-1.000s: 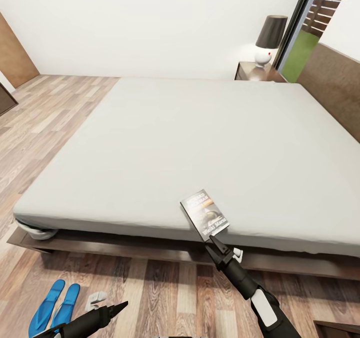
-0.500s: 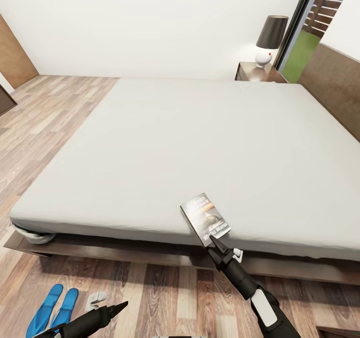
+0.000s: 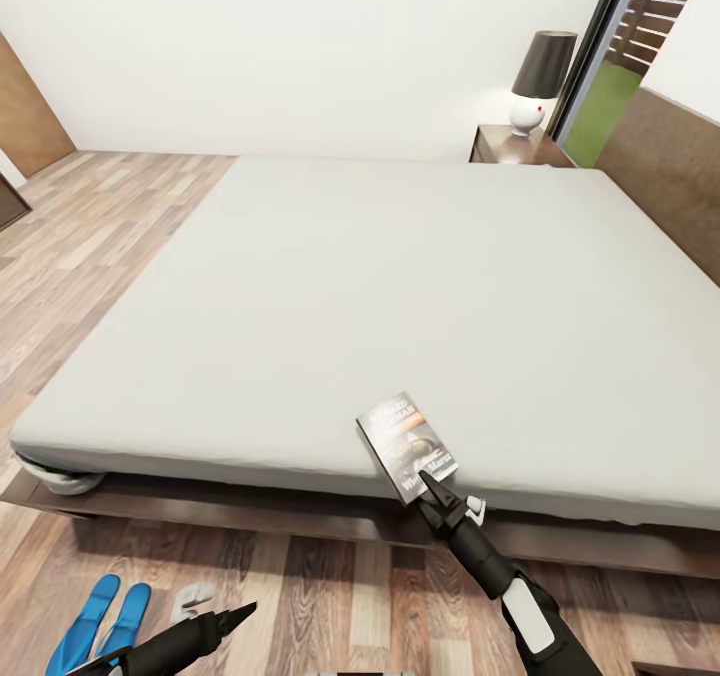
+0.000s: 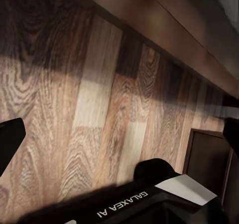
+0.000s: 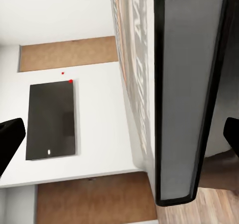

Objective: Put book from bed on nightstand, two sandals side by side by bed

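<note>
While you look down over both arms, the bedroom's wood-plank floor (image 3: 90, 256) stretches along the left side of the bed (image 3: 400, 286), whose pale mattress is bare except at its near edge. Beyond the bed's far right corner stands the nightstand (image 3: 500, 143), carrying a table lamp (image 3: 538, 81) with a dark shade and a white base. A dark-framed window (image 3: 600, 66) rises just beside it, and the brown headboard (image 3: 670, 171) runs along the bed's right edge.

On the floor off the bed's near left corner, your two sandals (image 3: 97, 624) lie side by side, touching or nearly so, toes toward the bed frame.

The book (image 3: 406, 446) sits at the mattress's near edge, right of the middle, cover up and turned at a slant. Your right gripper (image 3: 432, 484) reaches its tip to the book's near corner; in the right wrist view the book (image 5: 164, 84) stands edge-on between the two fingers (image 5: 10, 139), which are spread wide and not clamped on it.

Your left gripper (image 3: 238, 614) hangs low over the floor near the sandals, with its fingers (image 4: 10, 139) released and wide apart above bare planks.
</note>
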You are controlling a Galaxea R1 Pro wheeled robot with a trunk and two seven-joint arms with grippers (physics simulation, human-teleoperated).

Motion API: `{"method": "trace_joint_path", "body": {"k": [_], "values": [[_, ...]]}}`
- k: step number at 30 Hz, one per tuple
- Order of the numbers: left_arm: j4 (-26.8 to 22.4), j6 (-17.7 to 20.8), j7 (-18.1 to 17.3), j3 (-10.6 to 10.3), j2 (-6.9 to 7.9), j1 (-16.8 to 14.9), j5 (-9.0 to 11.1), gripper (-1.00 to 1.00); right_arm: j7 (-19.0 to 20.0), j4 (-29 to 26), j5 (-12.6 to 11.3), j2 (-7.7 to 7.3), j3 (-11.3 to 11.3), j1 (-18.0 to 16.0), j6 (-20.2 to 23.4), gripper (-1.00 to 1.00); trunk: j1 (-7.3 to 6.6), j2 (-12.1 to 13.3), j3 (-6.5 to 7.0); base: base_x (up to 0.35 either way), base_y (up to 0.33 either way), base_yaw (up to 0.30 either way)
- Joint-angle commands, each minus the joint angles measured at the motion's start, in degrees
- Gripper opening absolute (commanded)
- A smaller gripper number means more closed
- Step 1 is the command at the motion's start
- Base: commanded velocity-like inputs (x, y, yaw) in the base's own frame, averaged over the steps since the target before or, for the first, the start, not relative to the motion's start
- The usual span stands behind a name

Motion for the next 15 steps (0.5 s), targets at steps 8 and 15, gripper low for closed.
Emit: {"method": "trace_joint_path", "body": {"k": [8,15], "values": [[-0.02,0.34,-0.09,-0.38,-0.04,-0.02,0.58,1.0,0.11,-0.02,-0.06,0.05,-0.21,-0.03,0.55,1.0,0.01,-0.01,-0.03,0.028,-0.021,0.0],[-0.02,0.34,-0.11,-0.38,-0.07,-0.02,0.58,1.0,0.12,-0.05,-0.06,0.07,-0.21,-0.05,0.56,-1.0,0.01,-0.01,-0.03,0.001,-0.001,0.0]]}}
